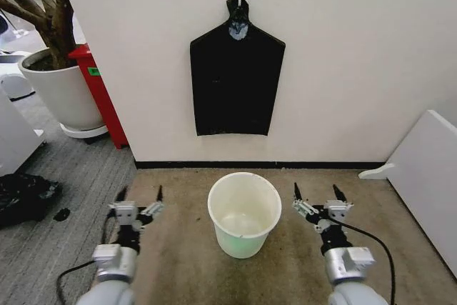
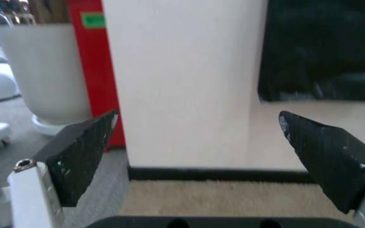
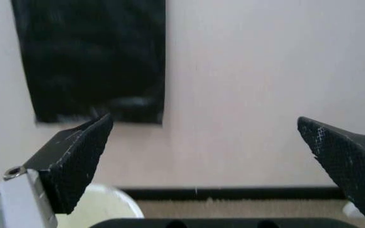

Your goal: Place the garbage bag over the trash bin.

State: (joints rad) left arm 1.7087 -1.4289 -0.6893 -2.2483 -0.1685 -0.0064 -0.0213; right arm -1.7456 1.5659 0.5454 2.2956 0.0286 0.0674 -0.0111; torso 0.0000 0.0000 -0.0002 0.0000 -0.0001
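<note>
No readable text, brand, number or sign can be made out. A small green label (image 1: 93, 71) is seen on the red cabinet (image 1: 103, 98) beside the wall, and it is seen again, blurred, in the left wrist view (image 2: 93, 20); whatever is printed on it cannot be read. A pale bluish patch (image 1: 238, 29) is seen near the top of the black bundle (image 1: 236, 83) hung on the wall, but no letters can be told in it. Nothing legible is carried by the trash bin (image 1: 244, 216).
</note>
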